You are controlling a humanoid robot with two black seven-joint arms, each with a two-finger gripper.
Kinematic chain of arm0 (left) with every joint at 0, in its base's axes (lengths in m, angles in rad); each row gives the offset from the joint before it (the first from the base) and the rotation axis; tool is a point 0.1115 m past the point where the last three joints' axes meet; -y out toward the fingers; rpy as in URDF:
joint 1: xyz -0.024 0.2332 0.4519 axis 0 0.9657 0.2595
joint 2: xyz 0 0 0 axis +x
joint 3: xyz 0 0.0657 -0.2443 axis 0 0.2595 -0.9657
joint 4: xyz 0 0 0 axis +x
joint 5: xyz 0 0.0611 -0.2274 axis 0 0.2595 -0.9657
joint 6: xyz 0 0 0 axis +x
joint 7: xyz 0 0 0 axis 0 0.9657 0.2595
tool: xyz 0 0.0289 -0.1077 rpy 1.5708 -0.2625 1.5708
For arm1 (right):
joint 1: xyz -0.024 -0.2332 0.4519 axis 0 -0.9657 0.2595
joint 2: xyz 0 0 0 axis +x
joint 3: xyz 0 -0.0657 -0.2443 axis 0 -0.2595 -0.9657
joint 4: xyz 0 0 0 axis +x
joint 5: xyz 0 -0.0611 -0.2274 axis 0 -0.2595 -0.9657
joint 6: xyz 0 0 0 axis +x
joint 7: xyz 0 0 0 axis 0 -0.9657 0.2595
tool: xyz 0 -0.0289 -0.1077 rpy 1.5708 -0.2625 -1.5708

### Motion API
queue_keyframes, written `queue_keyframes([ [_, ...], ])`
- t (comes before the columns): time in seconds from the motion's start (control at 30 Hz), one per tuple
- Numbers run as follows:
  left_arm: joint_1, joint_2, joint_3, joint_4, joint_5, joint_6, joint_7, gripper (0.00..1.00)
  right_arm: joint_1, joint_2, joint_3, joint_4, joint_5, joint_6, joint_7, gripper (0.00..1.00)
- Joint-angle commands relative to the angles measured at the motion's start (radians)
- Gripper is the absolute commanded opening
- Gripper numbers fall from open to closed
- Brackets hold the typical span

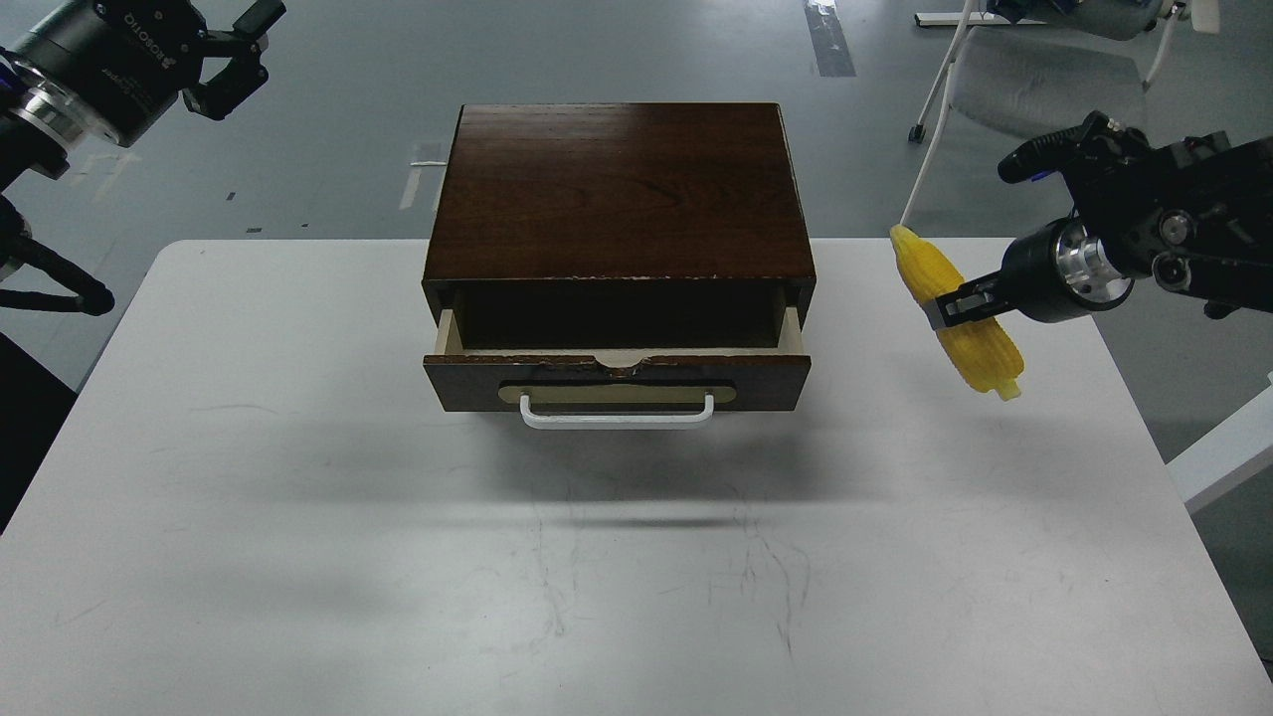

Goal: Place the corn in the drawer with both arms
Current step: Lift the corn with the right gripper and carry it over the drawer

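The corn (957, 310), a bright yellow cob, hangs in the air to the right of the dark brown box (617, 189), well above the table. My right gripper (953, 306) is shut on the corn near its middle; the arm comes in from the right edge. The drawer (617, 373) is pulled partly open, its white bar handle facing me, its inside dark and with nothing visible in it. My left gripper (239, 55) is raised at the top left, far from the box, fingers spread and empty.
The white table (298, 517) carries only the box. A grey office chair (1044, 89) stands behind the table at the back right. A second white table's corner (1228, 457) shows at the right edge.
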Motion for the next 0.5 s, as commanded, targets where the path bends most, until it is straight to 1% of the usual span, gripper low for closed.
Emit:
queue_keyframes([
  [0.0,-0.001,0.004,0.000,0.000,0.002,0.001,0.004,0.98,0.140,0.006,0.002,0.002,-0.067,-0.001,0.064,0.00],
  [0.03,-0.001,0.004,0.000,0.000,0.002,0.001,0.004,0.98,0.189,0.021,0.003,0.000,-0.094,-0.001,0.087,0.00],
  [0.07,-0.001,0.004,0.000,0.000,0.002,0.002,0.005,0.98,0.208,0.036,0.003,0.000,-0.105,-0.002,0.097,0.00],
  [0.1,-0.003,0.004,0.000,0.000,0.002,0.002,0.005,0.98,0.235,0.074,0.003,0.000,-0.121,-0.005,0.117,0.00],
  [0.17,-0.003,0.002,0.000,0.000,0.002,0.004,0.011,0.98,0.254,0.116,0.003,-0.003,-0.132,-0.010,0.142,0.00],
  [0.2,-0.004,0.002,-0.002,0.000,0.002,0.004,0.016,0.98,0.270,0.153,0.010,-0.004,-0.139,-0.016,0.166,0.00],
  [0.23,-0.004,0.002,-0.002,0.000,0.002,0.004,0.019,0.98,0.281,0.171,0.014,-0.004,-0.147,-0.022,0.180,0.00],
  [0.27,-0.004,0.004,-0.002,-0.002,0.002,0.004,0.022,0.98,0.300,0.205,0.023,-0.004,-0.177,-0.045,0.211,0.00],
  [0.3,-0.006,0.005,-0.002,-0.002,0.002,0.004,0.025,0.98,0.310,0.245,0.025,-0.004,-0.229,-0.066,0.251,0.00],
  [0.33,-0.006,0.005,-0.002,-0.002,0.002,0.004,0.025,0.98,0.312,0.263,0.026,-0.004,-0.260,-0.079,0.277,0.00],
  [0.43,-0.007,0.005,-0.002,-0.002,0.003,0.005,0.028,0.98,0.315,0.322,0.028,0.005,-0.383,-0.149,0.279,0.00],
  [0.47,-0.007,0.005,-0.003,-0.003,0.003,0.005,0.028,0.98,0.315,0.348,0.028,0.012,-0.439,-0.196,0.279,0.00],
])
